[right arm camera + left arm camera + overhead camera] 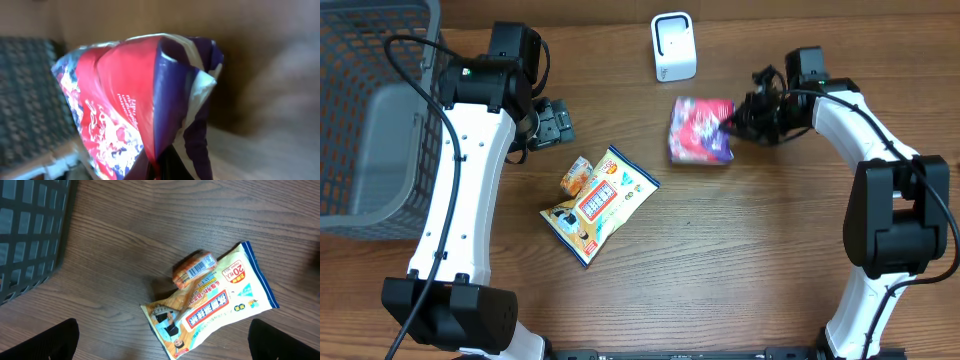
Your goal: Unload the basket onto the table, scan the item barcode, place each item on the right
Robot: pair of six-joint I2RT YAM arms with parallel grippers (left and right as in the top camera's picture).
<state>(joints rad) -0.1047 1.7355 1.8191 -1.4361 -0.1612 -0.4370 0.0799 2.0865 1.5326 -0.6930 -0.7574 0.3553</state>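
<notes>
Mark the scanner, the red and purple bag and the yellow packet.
scanner (673, 45), overhead view, its white front.
red and purple bag (698, 130), overhead view, top face centre.
yellow packet (212, 307), left wrist view, printed face centre.

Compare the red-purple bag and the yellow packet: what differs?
The red-purple bag is pinched in the right pincer; the yellow packet lies free. The bag sits by the white scanner; the packet lies mid-table, touching a small orange pack. Both are printed snack pouches.
</notes>
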